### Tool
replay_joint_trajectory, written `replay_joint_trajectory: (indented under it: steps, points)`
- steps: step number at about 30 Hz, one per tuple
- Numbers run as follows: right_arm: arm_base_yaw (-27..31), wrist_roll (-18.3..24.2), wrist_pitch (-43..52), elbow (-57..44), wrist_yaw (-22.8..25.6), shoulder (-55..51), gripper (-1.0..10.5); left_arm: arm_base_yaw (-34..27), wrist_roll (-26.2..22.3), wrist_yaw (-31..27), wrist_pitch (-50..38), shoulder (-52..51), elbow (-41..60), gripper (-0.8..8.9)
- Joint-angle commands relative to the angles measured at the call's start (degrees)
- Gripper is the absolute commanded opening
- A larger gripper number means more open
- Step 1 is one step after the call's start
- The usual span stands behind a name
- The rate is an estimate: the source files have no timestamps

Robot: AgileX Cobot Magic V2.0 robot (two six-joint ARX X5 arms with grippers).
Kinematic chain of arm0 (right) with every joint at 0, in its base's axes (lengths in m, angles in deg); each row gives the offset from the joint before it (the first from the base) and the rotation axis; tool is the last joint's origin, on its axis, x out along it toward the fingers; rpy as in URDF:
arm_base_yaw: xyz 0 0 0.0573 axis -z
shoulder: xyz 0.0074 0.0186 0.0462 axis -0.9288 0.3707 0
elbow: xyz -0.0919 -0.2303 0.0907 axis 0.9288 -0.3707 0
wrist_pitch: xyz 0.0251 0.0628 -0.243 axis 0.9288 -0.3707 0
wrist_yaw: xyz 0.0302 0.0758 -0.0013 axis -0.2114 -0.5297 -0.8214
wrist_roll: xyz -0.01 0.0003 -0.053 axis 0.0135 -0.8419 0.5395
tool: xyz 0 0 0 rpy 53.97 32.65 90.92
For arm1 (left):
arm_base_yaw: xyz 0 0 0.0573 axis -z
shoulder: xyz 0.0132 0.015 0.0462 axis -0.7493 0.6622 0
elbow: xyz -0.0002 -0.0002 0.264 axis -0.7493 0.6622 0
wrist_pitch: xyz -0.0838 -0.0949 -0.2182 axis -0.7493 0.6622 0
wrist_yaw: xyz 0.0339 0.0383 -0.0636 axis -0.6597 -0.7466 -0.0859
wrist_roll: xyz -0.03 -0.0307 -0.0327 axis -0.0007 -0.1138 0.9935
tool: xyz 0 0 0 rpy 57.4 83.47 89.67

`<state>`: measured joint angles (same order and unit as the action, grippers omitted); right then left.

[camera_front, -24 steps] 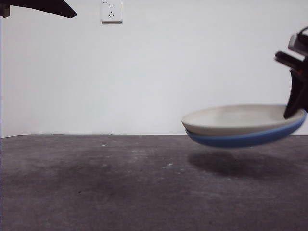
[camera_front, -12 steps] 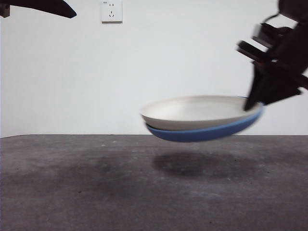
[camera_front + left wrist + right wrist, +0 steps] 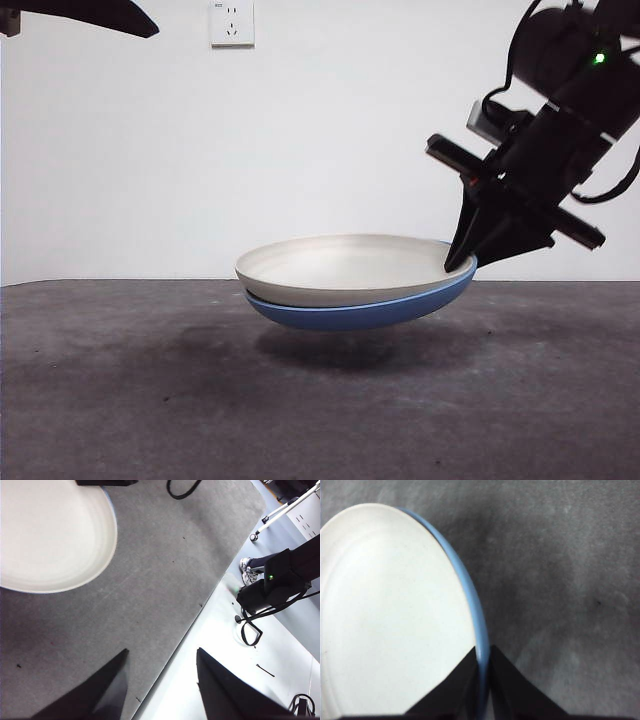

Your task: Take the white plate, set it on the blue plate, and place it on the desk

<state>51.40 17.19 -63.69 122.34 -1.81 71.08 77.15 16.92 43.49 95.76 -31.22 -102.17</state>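
The white plate (image 3: 340, 262) lies nested in the blue plate (image 3: 360, 312), and both hang just above the desk (image 3: 150, 400), tilted a little with the gripped side higher. My right gripper (image 3: 462, 262) comes in from the upper right and is shut on the right rim of the stacked plates. In the right wrist view its jaws (image 3: 482, 652) pinch the blue plate's rim (image 3: 470, 595) beside the white plate (image 3: 395, 615). My left gripper (image 3: 162, 652) is open and holds nothing; it waits high up as a black tip (image 3: 80, 15). Its view shows the white plate (image 3: 50, 535) from above.
A wall socket (image 3: 231, 23) sits on the white wall behind. The left wrist view shows the desk's edge (image 3: 200, 610), with pale floor beyond it, a black device with a green light (image 3: 280, 580) and cables.
The right gripper has carried the stacked plates leftward from the right edge toward the middle and lowered them closer to the desk. The left arm has not moved.
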Motion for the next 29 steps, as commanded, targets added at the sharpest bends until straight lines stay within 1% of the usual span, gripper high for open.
replay_joint_trajectory:
  steps: [1,16,24,25,27,28,29]
  points:
    - [-0.3,-2.6,2.5,0.6,-0.3,2.3,0.0,0.3,-1.1,0.3,-0.3,0.4,-0.6,2.18]
    - [-1.9,-2.9,2.6,0.7,-0.4,8.2,0.0,0.3,-1.3,0.3,-0.3,0.4,-0.6,2.18]
    - [-2.1,-2.9,2.4,0.7,-0.3,8.5,0.1,0.3,-1.3,0.3,-0.3,0.4,-0.6,2.18]
    - [-2.1,-2.9,2.4,0.7,-0.3,8.5,0.3,0.3,-1.3,0.3,-0.3,0.4,-0.6,2.18]
    - [-2.1,-3.0,2.4,0.7,-0.3,8.5,1.1,0.3,-1.3,0.3,-0.2,0.4,-0.6,2.18]
    - [-2.1,-3.0,2.4,0.7,-0.3,8.5,1.8,0.3,-1.3,0.3,-0.2,0.4,-0.6,2.18]
    - [-2.1,-3.0,2.3,0.7,-0.3,8.5,2.1,0.3,-1.3,0.3,-0.2,0.4,-0.6,2.18]
